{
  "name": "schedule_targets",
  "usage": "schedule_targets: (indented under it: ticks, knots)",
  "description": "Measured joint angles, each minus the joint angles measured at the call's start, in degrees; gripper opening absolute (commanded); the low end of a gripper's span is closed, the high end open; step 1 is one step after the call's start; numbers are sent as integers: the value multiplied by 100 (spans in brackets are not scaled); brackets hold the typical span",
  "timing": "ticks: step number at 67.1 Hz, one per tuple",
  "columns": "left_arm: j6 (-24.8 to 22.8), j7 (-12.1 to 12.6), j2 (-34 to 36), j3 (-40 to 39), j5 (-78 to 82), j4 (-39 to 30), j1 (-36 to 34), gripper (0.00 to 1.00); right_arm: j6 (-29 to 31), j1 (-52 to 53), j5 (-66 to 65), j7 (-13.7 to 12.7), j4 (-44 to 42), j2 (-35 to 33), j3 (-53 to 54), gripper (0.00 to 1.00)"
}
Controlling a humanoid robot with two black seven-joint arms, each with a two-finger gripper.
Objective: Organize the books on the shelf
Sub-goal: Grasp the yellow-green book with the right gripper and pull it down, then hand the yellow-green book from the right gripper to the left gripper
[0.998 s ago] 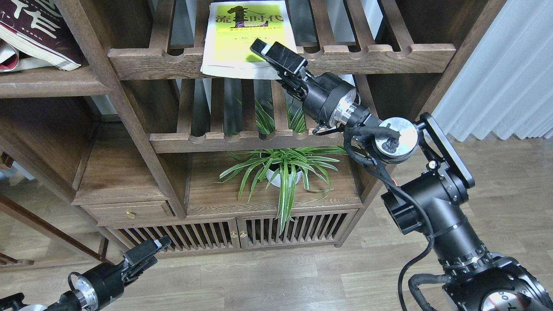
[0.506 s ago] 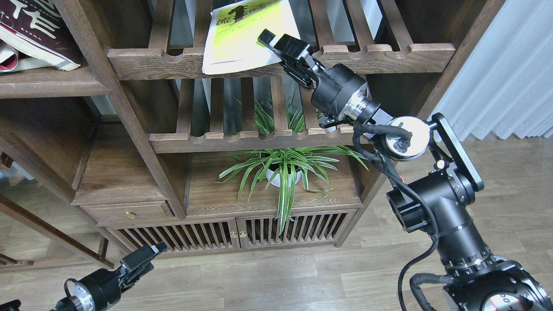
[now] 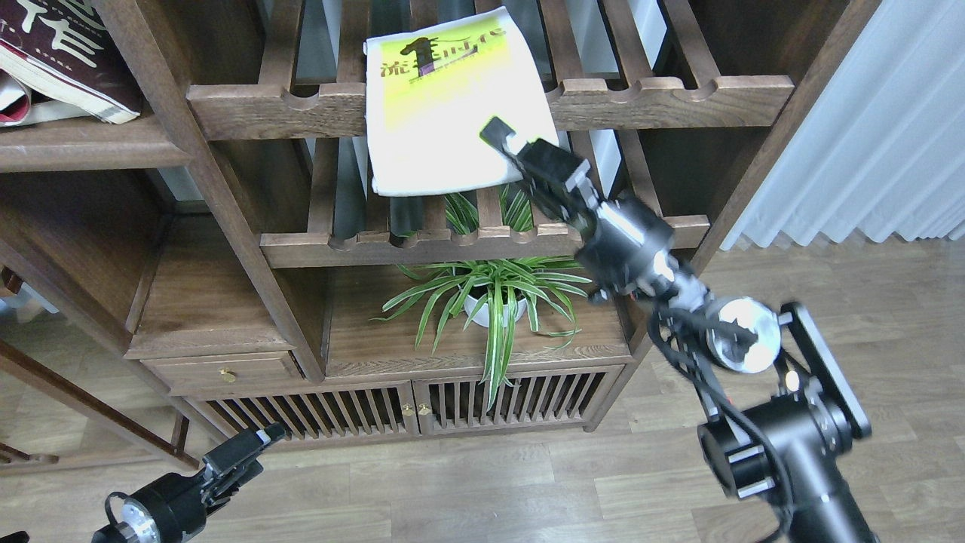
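right gripper (image 3: 503,143) clamped (raised), left gripper (image 3: 252,446) low

Bright, even light; slight motion blur.

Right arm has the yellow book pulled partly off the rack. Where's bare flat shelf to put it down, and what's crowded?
Free: the lower ledge above the drawer. Crowded: the spider plant fills its bay. The right gripper holds the yellow book partly off the slatted rack.
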Motion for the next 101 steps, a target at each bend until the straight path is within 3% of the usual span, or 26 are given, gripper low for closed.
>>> schedule_targets:
  ticks: [8,24,62,101]
  knots:
    - [0,18,-40,-3,0,-48,8,99,692,-773,113,0,18,0,-4,0]
    - [0,34,-218,4,11,-242,12,99,898,-2020,336,2,-87,0,-337,0]
    - [-2,-13,-247,-513,3,-1849,-27,99,904,-1822,342,-1,-586,0,-1477,0]
    - [-2,14,-182,-728,23,-2264,264,98,902,-1816,699,3,-1274,2,-1523,0]
